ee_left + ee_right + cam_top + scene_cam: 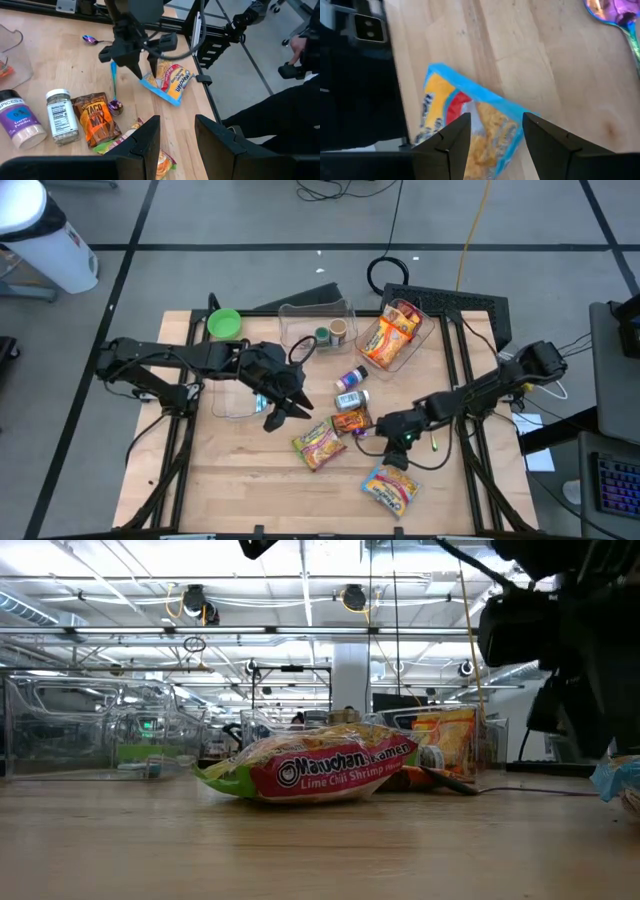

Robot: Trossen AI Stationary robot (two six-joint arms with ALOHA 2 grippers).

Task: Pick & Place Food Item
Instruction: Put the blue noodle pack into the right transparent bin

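I'm the right fingers (pixel 492 132), parted and empty, hanging right above the blue ramen packet (pixel 470 125) that lies flat at the surface's (pixel 250 480) five o'clock edge. This looks like the approach step: lined up over it, not touching yet. Next I'd need to drop straight down so the packet sits between my tips, then close. The left fingers (pixel 285 408) wait at eleven o'clock of the lime ramen packet (pixel 318 444), parted a little, holding nothing.
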